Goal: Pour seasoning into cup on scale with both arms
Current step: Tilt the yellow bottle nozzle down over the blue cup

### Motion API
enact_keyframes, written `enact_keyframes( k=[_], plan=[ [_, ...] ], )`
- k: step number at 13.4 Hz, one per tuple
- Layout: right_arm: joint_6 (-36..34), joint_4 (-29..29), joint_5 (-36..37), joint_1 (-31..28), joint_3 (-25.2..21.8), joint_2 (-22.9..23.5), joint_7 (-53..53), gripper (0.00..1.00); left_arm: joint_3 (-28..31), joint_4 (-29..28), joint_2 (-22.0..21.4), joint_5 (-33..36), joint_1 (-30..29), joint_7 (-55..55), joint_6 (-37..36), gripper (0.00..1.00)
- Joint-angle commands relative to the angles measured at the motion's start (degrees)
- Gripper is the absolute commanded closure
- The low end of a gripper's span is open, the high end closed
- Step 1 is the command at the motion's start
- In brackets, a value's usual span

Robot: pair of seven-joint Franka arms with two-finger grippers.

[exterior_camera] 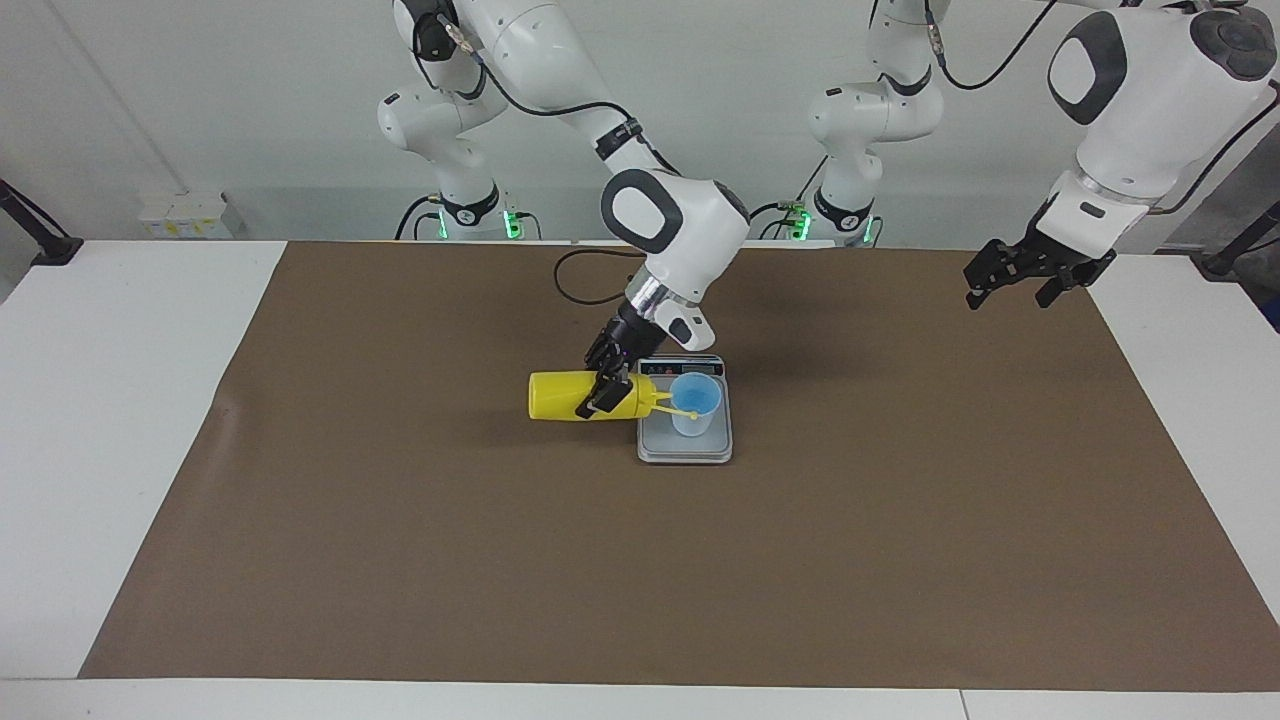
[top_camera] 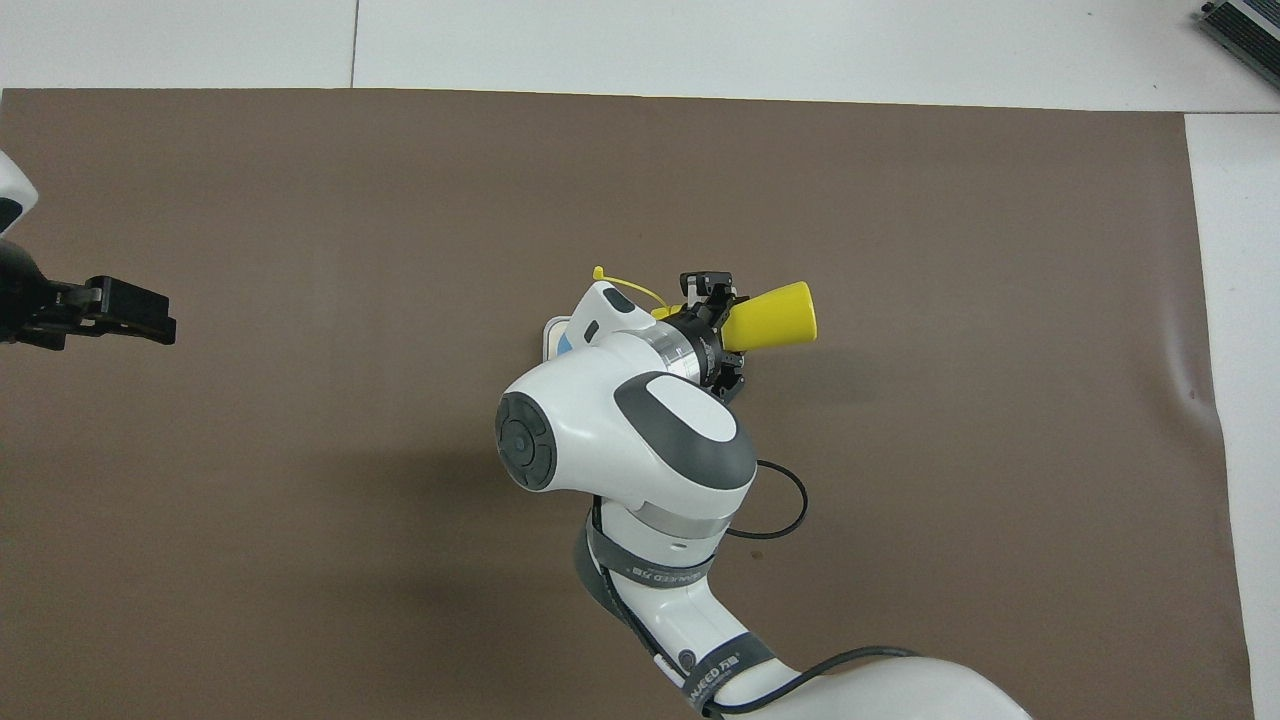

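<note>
A brown mat (exterior_camera: pixel 640 560) is being seen spread over most of a white table (exterior_camera: pixel 120 420), with bare white margins being left at both ends and along the edge farthest from the robots. A slight crease is being shown in the mat toward the right arm's end.

At mid-mat, the yellow seasoning bottle (exterior_camera: pixel 560 397) is being held on its side by the right gripper (exterior_camera: pixel 603 392), whose fingers are clamped around the bottle near its neck. The nozzle is being pointed at the rim of the light-blue cup (exterior_camera: pixel 695 402), just beside the gripper, and the thin yellow cap strap (exterior_camera: pixel 678 409) is being held out past the cup's side, clear of its mouth. Whether anything is flowing cannot be told. The cup is being carried upright on the silver-grey scale (exterior_camera: pixel 686 448), its dark display strip lying on the side nearer the robots. In the overhead view the cup and scale are being largely covered by the right arm's wrist.

A black cable (exterior_camera: pixel 575 283) is being looped from the right arm above the mat, nearer the robots than the gripper.

The left gripper (exterior_camera: pixel 1028 275) is being held raised over the mat's edge at the left arm's end, waiting, its fingers spread apart and holding nothing.

A plain pale wall (exterior_camera: pixel 200 100) is being seen past the arm bases, with green lights glowing at both bases.
</note>
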State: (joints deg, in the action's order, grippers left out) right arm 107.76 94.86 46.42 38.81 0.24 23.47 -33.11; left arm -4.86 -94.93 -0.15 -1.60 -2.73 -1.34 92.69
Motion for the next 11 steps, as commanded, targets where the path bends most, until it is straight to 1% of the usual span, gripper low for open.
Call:
enact_keyframes(
  k=[1, 8, 10, 11],
  plan=[
    [-1.94, -2.31, 1.65, 0.3, 0.2, 1.22, 1.03, 1.0, -0.24, -1.84, -1.6, 0.72, -0.61, 0.47, 0.65, 0.0],
    [-1.77, -3.54, 1.3, 0.21, 0.2, 1.49, 1.03, 1.0, -0.24, -1.84, -1.69, 0.72, -0.61, 0.47, 0.65, 0.0],
    [-0.02, -3.54, 0.34, -0.49, 0.11, 0.44, 2.69, 1.0, -0.24, -1.84, -1.6, 0.72, -0.61, 0.47, 0.65, 0.0],
    [1.38, -3.19, -2.02, -1.8, 0.11, -0.96, 3.22, 1.0, -0.24, -1.84, -1.6, 0.72, -0.61, 0.47, 0.65, 0.0]
  ],
)
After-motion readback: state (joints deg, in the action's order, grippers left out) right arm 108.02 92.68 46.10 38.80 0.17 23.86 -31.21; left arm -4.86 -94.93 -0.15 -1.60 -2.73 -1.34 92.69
